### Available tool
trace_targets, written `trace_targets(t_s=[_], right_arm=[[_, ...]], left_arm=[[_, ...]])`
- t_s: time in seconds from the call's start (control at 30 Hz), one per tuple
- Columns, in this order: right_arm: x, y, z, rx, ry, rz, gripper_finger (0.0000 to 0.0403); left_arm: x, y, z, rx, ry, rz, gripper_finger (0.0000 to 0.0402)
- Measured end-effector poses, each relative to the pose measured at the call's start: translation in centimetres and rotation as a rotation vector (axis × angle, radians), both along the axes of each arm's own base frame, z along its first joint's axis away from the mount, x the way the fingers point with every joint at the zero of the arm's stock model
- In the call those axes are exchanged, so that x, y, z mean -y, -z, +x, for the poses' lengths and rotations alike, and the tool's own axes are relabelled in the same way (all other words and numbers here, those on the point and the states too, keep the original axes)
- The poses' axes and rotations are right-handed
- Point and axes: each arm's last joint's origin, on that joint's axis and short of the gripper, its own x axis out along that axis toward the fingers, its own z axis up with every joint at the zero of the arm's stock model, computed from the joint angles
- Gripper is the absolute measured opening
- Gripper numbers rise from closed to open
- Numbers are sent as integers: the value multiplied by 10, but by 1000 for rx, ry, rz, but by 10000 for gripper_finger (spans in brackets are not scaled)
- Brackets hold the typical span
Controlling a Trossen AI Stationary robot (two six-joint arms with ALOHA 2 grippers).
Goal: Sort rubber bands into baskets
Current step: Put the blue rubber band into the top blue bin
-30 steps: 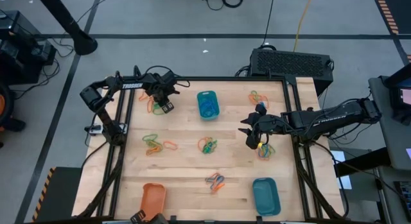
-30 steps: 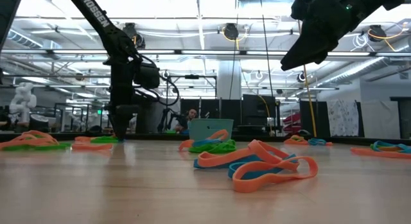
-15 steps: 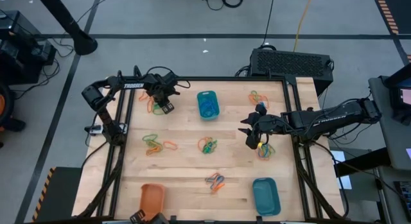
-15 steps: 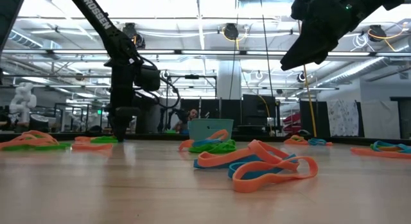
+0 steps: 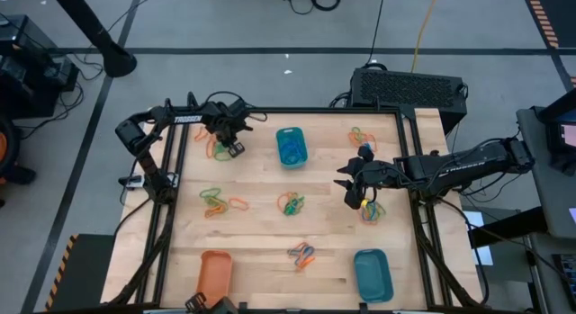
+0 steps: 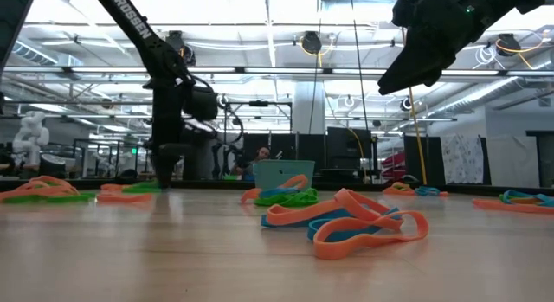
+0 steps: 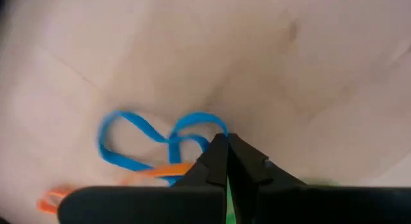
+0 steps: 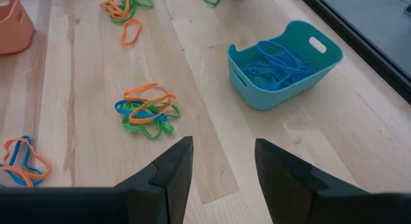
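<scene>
While the right arm waits over the right side of the table, the overhead view puts the left gripper (image 5: 231, 145) down at the far-left corner, right on a small cluster of rubber bands (image 5: 219, 150). The far teal basket (image 5: 290, 147) with blue loops inside sits just to the right of that gripper, the nearest basket by a clear margin. The orange basket (image 5: 215, 273) is well away at the near-left edge, and the second teal basket (image 5: 373, 273) is at the near right. The right gripper (image 5: 354, 184) hovers beside its own pile, far from the left cluster, so this pick belongs to the left arm.

Down at table height, the left arm (image 6: 167, 94) stands vertical with its tip at the tabletop, among the orange and green loops (image 6: 125, 190) at the far left. The right gripper (image 6: 424, 51) hangs high, clear of the wood.

Over to the left wrist camera: the fingers (image 7: 218, 161) are pressed together, and a blue rubber band (image 7: 154, 147) meets their tip; it looks pinched, though I can't confirm the hold. Its long axis trails away sideways from the tip, with an orange band (image 7: 160, 171) crossing beneath.

Right wrist camera: fingers (image 8: 168, 169) stand wide apart with nothing between them, looking across at the far teal basket (image 8: 282, 79). My read is that blue goes there, a short carry to the right.
</scene>
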Motion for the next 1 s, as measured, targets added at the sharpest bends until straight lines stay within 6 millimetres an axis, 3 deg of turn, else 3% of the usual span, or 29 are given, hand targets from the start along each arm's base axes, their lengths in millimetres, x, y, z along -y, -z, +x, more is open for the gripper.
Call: trace_targets(t_s=[0.27,0.5,0.7,1.0], right_arm=[[0,0,0,-3,0,0,160],[0,0,0,-6,-4,-6,160],[0,0,0,-8,-7,-9,160],[0,0,0,-12,-22,-30,160]], left_arm=[[-6,-56,11,223,-4,77,2],[4,-91,-1,332,-20,115,1],[13,-83,-26,206,-72,64,1],[19,-59,-34,146,-83,20,20]])
